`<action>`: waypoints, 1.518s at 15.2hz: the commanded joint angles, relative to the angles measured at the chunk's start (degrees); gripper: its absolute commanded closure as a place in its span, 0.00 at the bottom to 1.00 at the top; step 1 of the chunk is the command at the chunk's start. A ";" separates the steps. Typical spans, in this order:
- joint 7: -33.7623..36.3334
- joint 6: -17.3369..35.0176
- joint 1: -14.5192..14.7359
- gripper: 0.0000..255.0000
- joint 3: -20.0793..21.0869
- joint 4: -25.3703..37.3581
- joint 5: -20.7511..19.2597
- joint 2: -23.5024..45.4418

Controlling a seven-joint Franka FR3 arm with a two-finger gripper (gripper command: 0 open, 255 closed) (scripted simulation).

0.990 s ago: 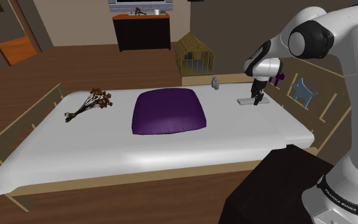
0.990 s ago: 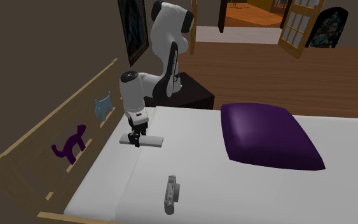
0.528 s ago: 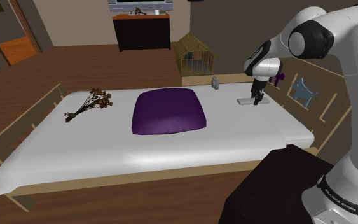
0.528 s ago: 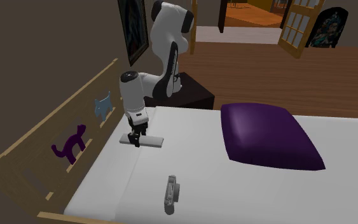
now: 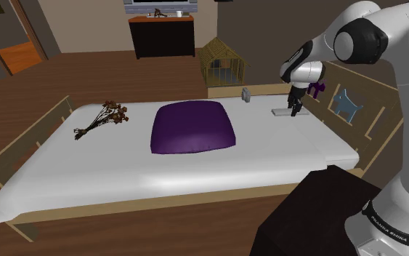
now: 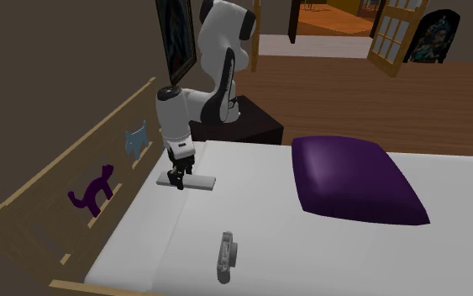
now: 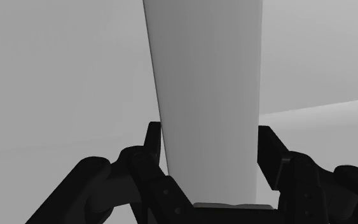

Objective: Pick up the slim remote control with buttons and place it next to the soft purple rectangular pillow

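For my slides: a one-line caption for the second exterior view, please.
Black gripper clasps the slim grey remote over the white bed; purple pillow lies apart.

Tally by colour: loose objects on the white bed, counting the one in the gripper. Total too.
Purple: 1, the pillow
Grey: 2, the remote and a small object
Brown: 1, the dried flower bunch
Total: 4

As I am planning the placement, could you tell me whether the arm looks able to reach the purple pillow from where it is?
Probably yes: the tool clasps the remote, and only white sheet lies between it and the purple pillow; the small grey object sits off that path.
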 commanded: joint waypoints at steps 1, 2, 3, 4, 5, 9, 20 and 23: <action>0.42 -0.97 0.49 1.00 -0.61 -0.20 -0.75 -1.25; 0.63 -1.48 0.67 1.00 -0.87 -0.14 -1.08 -1.75; 0.84 -2.00 0.85 1.00 -1.12 -0.08 -1.42 -2.24; 1.04 -2.52 1.03 1.00 -1.37 0.00 -1.76 -2.73; 1.25 -3.05 1.20 1.00 -1.61 0.10 -2.09 -3.21; 2.07 -5.21 1.84 1.00 -2.54 0.60 -3.42 -5.07; 4.17 -11.56 3.24 1.00 -4.61 3.10 -6.81 -9.58; 4.69 -13.40 3.51 1.00 -5.05 4.07 -7.63 -10.63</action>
